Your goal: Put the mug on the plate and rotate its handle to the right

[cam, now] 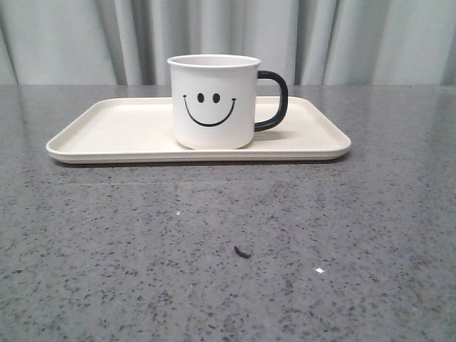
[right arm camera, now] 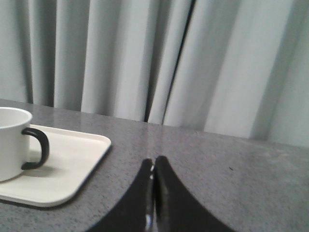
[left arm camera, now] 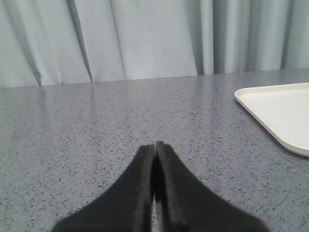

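The white mug [cam: 214, 102] with the black smiley face stands upright on the cream plate [cam: 114, 132], a little right of its middle. Its black handle [cam: 275, 100] points to the right in the front view. The mug [right arm camera: 10, 142] and handle [right arm camera: 38, 148] also show in the right wrist view, on the plate [right arm camera: 72, 166]. My right gripper [right arm camera: 154, 162] is shut and empty above the table, apart from the plate. My left gripper [left arm camera: 155, 146] is shut and empty above bare table; a corner of the plate [left arm camera: 280, 113] shows beside it. Neither gripper shows in the front view.
The grey speckled table [cam: 228, 249] runs back to a pale curtain [cam: 356, 35]. A small dark scrap [cam: 242, 251] lies on the table in front of the plate.
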Controlling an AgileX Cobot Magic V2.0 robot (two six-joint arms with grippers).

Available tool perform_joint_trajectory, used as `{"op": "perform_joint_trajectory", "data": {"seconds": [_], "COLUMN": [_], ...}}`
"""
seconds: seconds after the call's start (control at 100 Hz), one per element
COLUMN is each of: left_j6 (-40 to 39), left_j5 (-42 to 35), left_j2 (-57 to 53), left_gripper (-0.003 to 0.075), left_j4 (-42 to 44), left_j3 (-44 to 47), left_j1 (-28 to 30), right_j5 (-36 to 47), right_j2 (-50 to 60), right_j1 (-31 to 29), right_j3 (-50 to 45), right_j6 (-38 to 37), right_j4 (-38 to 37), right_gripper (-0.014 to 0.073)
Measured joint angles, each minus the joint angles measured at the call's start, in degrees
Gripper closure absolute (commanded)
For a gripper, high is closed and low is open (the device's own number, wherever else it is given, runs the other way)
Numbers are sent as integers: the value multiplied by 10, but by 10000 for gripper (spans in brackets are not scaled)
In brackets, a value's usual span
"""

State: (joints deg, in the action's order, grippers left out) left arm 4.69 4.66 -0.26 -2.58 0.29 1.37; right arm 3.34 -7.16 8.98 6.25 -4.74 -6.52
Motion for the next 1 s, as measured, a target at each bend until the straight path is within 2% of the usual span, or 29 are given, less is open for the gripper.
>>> {"op": "perform_joint_trajectory", "data": {"seconds": [0.23,0.39,1.0], "left_j6": [0,0,0], "left_j5": [0,0,0], "left_j2": [0,0,0], "left_gripper": [739,739,739], "left_j4": [0,0,0], "left_j3": [0,0,0], "left_j1": [0,0,0], "right_j5": [0,-7,-69], "right_j2": [53,76,77], "right_j1": [-54,-79,-85], "right_j3": [-67,-78,-78], "right_j6": [-23,-31,-35], "right_j4": [-5,-5,-5], "right_gripper": [656,656,656]}}
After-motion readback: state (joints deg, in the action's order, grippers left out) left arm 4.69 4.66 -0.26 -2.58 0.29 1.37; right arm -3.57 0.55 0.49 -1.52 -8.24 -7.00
